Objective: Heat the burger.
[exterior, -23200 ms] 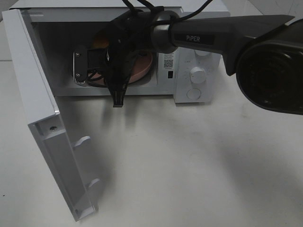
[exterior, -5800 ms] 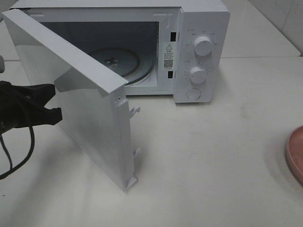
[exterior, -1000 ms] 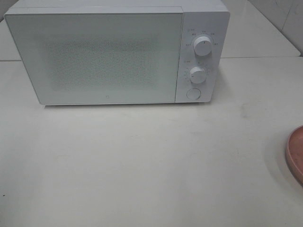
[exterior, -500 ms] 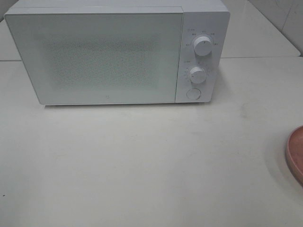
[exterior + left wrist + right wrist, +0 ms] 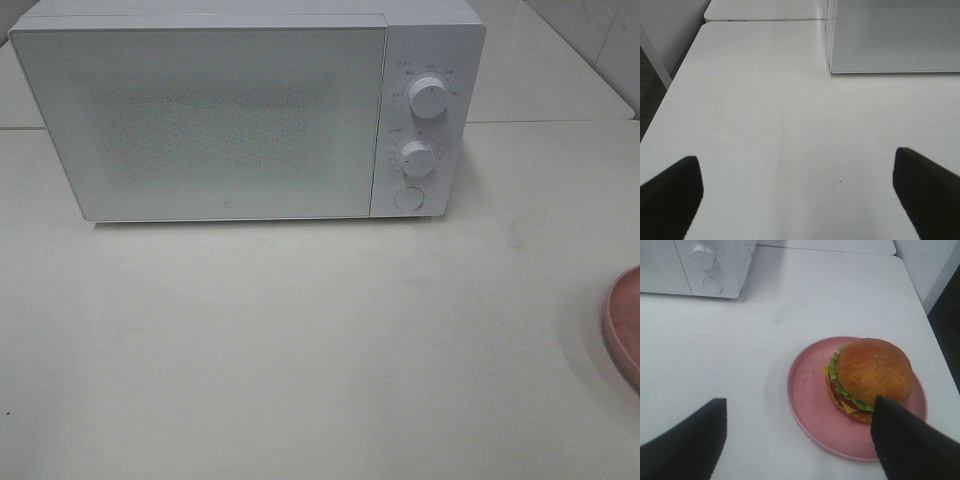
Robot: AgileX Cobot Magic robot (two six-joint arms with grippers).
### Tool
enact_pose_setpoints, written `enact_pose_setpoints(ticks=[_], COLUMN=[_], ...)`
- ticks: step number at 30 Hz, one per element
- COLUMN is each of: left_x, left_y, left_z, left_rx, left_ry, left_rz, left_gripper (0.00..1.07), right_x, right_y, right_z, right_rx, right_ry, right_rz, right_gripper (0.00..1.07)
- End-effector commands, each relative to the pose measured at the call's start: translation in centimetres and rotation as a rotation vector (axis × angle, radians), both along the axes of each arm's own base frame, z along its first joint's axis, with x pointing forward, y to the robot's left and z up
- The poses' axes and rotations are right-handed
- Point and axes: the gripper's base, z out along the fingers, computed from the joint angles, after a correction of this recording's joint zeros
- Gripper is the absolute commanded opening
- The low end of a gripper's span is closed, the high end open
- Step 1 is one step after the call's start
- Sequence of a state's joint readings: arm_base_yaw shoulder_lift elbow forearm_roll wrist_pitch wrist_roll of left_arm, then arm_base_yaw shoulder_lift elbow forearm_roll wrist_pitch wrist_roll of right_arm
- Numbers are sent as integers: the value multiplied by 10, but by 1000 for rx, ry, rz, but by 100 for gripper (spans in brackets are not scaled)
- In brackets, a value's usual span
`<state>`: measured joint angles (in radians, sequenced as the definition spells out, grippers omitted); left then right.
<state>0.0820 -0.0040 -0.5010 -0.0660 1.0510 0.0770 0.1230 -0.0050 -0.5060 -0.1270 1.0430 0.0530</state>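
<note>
The burger (image 5: 872, 380), with a tan domed bun and green and red filling, sits on the round pink plate (image 5: 807, 395) on the table; only the plate's rim (image 5: 626, 325) shows at the right edge of the exterior view. The white microwave (image 5: 200, 120) stands at the back with its door shut. My right gripper (image 5: 799, 407) is open and empty, hovering above the table just short of the plate. My left gripper (image 5: 795, 162) is open and empty over bare table, in front of the microwave's left corner (image 5: 890, 40). Neither gripper shows in the exterior view.
The microwave has two knobs (image 5: 428, 97) (image 5: 418, 159) and a round button (image 5: 407, 198) on its right panel. The table's right edge (image 5: 935, 325) lies close beyond the plate. The table's left edge (image 5: 670, 100) runs near my left gripper.
The microwave door, half open with my left gripper behind it 5.8 s ago, is shut now, and that arm has left the exterior view. Nothing has moved in the last second.
</note>
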Motion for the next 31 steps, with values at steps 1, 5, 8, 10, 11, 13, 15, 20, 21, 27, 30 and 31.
enact_pose_setpoints(ticks=[1,5,8,10,11,13,15,20,21,27,30,31], left_x=[-3,-3,-3,-3,-3,-3,-3,-3,-3,-3,-3,-3], left_y=[0,0,0,0,0,0,0,0,0,0,0,0], left_z=[0,0,0,0,0,0,0,0,0,0,0,0], left_rx=[0,0,0,0,0,0,0,0,0,0,0,0], left_ry=[-38,-37,-37,-37,-37,-37,-37,-37,-37,-37,-37,-37], left_rz=[2,2,2,2,2,2,2,2,2,2,2,2], left_gripper=[98,98,98,98,98,98,98,98,98,98,98,98], right_x=[-3,-3,-3,-3,-3,-3,-3,-3,-3,-3,-3,-3], right_y=[0,0,0,0,0,0,0,0,0,0,0,0], right_z=[0,0,0,0,0,0,0,0,0,0,0,0], right_rx=[6,6,6,6,6,6,6,6,6,6,6,6], right_ry=[-31,-31,-31,-31,-31,-31,-31,-31,-31,-31,-31,-31], right_rz=[-6,-6,-6,-6,-6,-6,-6,-6,-6,-6,-6,-6], right_gripper=[76,76,76,76,76,76,76,76,76,76,76,76])
